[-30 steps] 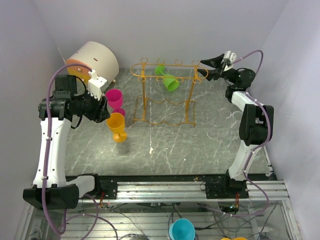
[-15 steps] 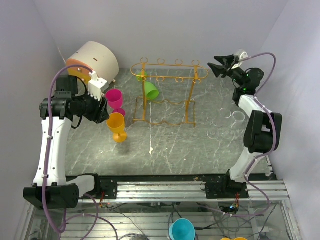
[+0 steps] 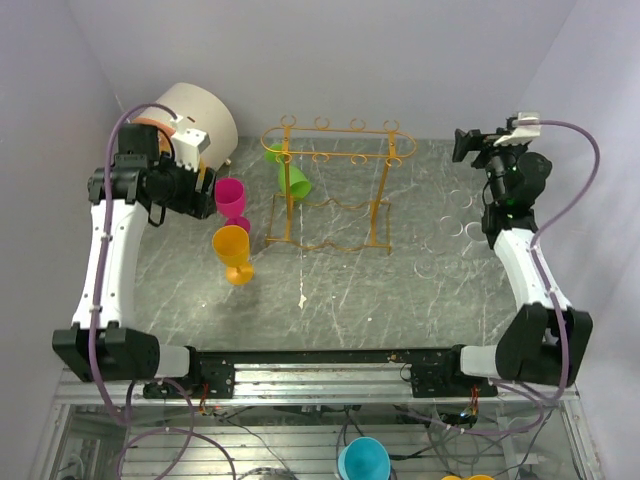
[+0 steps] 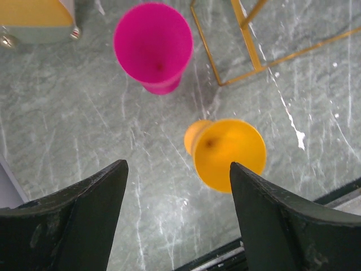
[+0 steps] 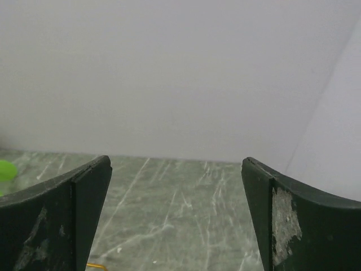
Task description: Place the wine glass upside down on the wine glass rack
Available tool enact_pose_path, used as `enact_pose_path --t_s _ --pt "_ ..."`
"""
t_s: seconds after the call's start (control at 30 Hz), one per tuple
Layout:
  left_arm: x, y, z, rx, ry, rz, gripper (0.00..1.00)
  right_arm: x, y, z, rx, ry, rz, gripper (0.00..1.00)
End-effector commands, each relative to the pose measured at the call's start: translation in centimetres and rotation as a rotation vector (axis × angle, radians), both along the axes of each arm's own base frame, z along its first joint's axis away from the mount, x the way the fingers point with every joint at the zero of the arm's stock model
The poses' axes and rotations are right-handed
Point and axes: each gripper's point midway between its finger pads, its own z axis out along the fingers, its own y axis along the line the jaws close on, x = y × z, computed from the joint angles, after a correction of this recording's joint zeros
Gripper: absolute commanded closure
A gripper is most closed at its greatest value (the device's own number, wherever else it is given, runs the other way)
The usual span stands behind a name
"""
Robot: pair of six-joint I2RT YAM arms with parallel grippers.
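Both claws stand wide and empty. The left gripper (image 4: 176, 166) hangs over the left side of the marbled table (image 3: 400, 290), its two black fingers (image 4: 84, 209) spread far apart with nothing between them and nothing touching them. Below that gap stand two cups, both upright with their mouths up: the pink glass (image 4: 153, 45) close to the cream drum (image 3: 195, 112), and the orange glass (image 4: 228, 152) nearer the arms. The right gripper (image 5: 176, 164) is held high at the far right, well apart from the wine glass rack (image 3: 335, 190). Its fingers (image 5: 73, 209) are just as wide, and only the pale wall and a strip of tabletop show between them. The green wine glass (image 3: 293, 178) is tipped over on the table, behind the left end of the golden top rail beside the left upright. Its foot is behind the rail and its bowl lies nearer the arms, tilted out to one side. Neither claw is near it.
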Motion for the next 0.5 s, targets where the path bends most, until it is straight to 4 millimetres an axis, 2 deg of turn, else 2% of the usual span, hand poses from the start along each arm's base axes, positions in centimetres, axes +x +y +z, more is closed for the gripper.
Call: enact_pose_path --t_s 0.0,0.1,0.17,0.2,0.23,0.3,0.47 --pt "4.5 0.7 1.3 0.011 -0.052 0.068 0.18 -3.2 -1.8 -0.1 0.207 0.12 -0.138 0.0" --pt "6.9 0.6 0.5 -0.005 -0.022 0.081 0.23 -5.0 -0.7 0.1 0.356 0.184 -0.104 0.0" --pt "8.4 0.6 -0.1 -0.017 -0.004 0.095 0.3 -6.5 -0.8 0.4 0.576 0.166 -0.138 0.0" --pt "9.1 0.6 -0.5 -0.021 0.005 0.099 0.33 -7.6 0.1 0.3 0.634 0.171 -0.093 0.0" --pt "9.6 0.5 -1.0 -0.026 0.018 0.101 0.36 -8.7 1.8 1.2 0.563 0.143 0.007 0.0" --pt "10.5 0.6 -2.0 -0.024 0.043 0.108 0.38 -10.8 4.0 3.0 0.546 0.09 0.141 0.0" --pt "12.1 1.0 -5.0 -0.001 0.102 0.141 0.38 -13.1 4.7 3.9 0.538 0.098 0.157 0.01"
